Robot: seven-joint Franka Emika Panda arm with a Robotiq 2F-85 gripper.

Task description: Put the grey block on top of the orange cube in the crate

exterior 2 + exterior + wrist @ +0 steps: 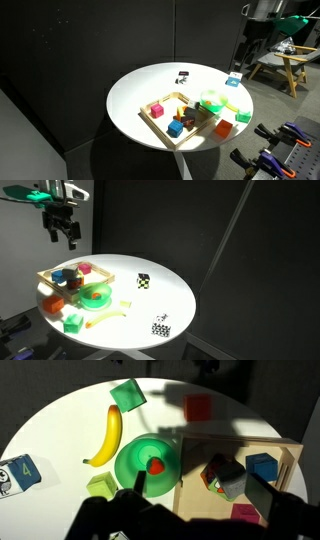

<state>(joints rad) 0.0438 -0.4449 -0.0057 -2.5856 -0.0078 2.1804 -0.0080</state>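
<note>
In the wrist view the crate [240,440] lies at the right. In it the grey block [231,479] sits tilted on top of the orange cube [207,477], of which only an edge shows. My gripper [200,488] is open and empty, high above the crate, with one finger over the green bowl's edge and one over the crate. In both exterior views the gripper [60,230] [250,52] hangs well above the table, and the crate [100,270] [160,125] shows with blocks inside. The grey block can be made out there.
A blue cube [262,465] and a pink block [245,513] lie in the crate. The green bowl [147,460] holds a small red thing. A banana [108,435], a green block [127,395], a red block [197,407] and checkered cubes [143,279] [160,328] lie around.
</note>
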